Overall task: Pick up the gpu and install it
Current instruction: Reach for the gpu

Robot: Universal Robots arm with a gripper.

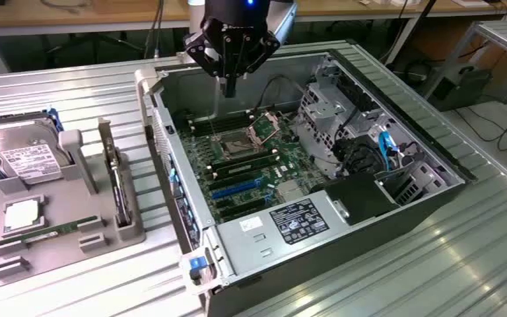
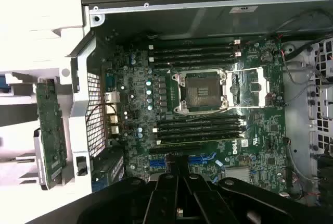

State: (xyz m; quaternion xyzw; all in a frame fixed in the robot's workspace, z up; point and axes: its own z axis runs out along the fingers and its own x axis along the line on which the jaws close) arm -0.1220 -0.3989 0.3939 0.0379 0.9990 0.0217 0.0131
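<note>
The gpu [image 1: 113, 177] is a thin dark card standing on edge in a slot of the grey holder [image 1: 64, 254], on the exterior view's left of the open computer case [image 1: 430, 198]. In the wrist view the gpu [image 2: 51, 135] sits just outside the case's rear wall. My gripper [image 1: 229, 87] hangs over the far end of the case, above the motherboard [image 1: 253, 165], well away from the card. Its fingers [image 2: 177, 174] are shut with nothing between them. Blue expansion slots [image 1: 236, 190] lie empty on the board.
The holder also carries a silver hard drive [image 1: 24, 158], a processor chip [image 1: 22, 214] and a green RAM stick [image 1: 47, 232]. Inside the case are the open CPU socket [image 2: 200, 89], a power supply [image 1: 298, 221], drive cages [image 1: 333, 112] and cables.
</note>
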